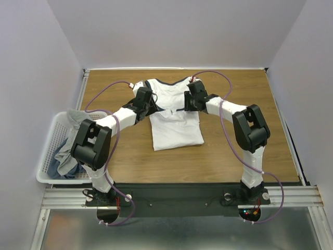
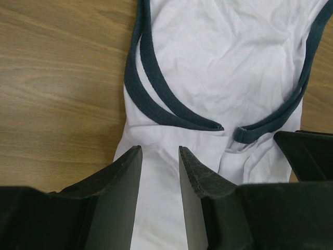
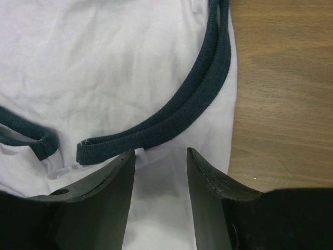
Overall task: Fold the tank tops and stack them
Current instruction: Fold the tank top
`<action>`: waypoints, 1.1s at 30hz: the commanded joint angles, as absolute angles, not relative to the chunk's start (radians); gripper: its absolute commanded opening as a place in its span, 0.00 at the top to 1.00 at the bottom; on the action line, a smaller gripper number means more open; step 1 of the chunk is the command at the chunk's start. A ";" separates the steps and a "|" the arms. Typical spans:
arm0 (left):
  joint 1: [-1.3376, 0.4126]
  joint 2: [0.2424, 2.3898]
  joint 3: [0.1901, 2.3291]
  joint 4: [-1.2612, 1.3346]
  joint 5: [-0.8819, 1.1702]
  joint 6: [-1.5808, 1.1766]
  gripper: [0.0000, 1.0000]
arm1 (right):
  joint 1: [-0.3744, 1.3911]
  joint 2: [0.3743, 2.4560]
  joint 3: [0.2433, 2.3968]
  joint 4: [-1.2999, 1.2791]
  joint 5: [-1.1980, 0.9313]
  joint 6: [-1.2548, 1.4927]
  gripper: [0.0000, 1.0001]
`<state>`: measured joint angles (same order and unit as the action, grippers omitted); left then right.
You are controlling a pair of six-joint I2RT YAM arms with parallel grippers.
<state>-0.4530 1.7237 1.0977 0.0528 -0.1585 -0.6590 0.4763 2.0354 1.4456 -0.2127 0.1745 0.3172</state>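
White tank top [image 1: 174, 130]: lies flat on the wooden tabletop [image 1: 244, 140], at the centre and reaching toward 12 o'clock in the top view. Its hem end is toward 6 o'clock.
Navy edging [image 2: 151, 99]: the armhole bands curve inward from both sides. Their underarm ends lie on the white cloth near the middle of the top, close to each other but not touching.
Left gripper [image 2: 160, 151]: low over the 9 o'clock side of the white tank top, just inside its edge. Its jaws are parted by a narrow gap in which only flat white cloth shows, and nothing is held.
Right gripper [image 3: 161, 152]: low over the 3 o'clock side of the same top, near its edge, with the doubled navy band just past its fingertips. Its jaws stand a little wider than the left ones and hold nothing.
Contact: I cannot tell whether either gripper's fingertips touch the cloth.
Grey tank tops [image 1: 67, 151]: bunched in the basket, with one draped over its rim.
Basket [image 1: 48, 146]: white plastic lattice, at the tabletop's 9 o'clock edge, well apart from the white tank top.
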 commanded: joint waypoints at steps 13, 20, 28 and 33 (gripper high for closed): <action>-0.428 1.730 1.129 0.061 -0.166 -0.647 0.54 | 0.474 2.063 1.505 -0.179 0.126 0.322 0.58; -0.423 1.752 1.137 0.061 -0.164 -0.644 0.54 | 0.474 2.037 1.494 -0.178 0.127 0.333 0.83; -0.414 1.763 1.149 0.063 -0.160 -0.634 0.53 | 0.472 1.977 1.470 -0.179 0.186 0.357 0.99; -0.411 1.770 1.167 0.060 -0.149 -0.620 0.53 | 0.460 1.915 1.433 -0.178 0.235 0.391 0.99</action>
<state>-0.4175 1.7794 1.1110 0.0505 -0.1539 -0.6502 0.4721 2.0205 1.4490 -0.2169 0.1703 0.3576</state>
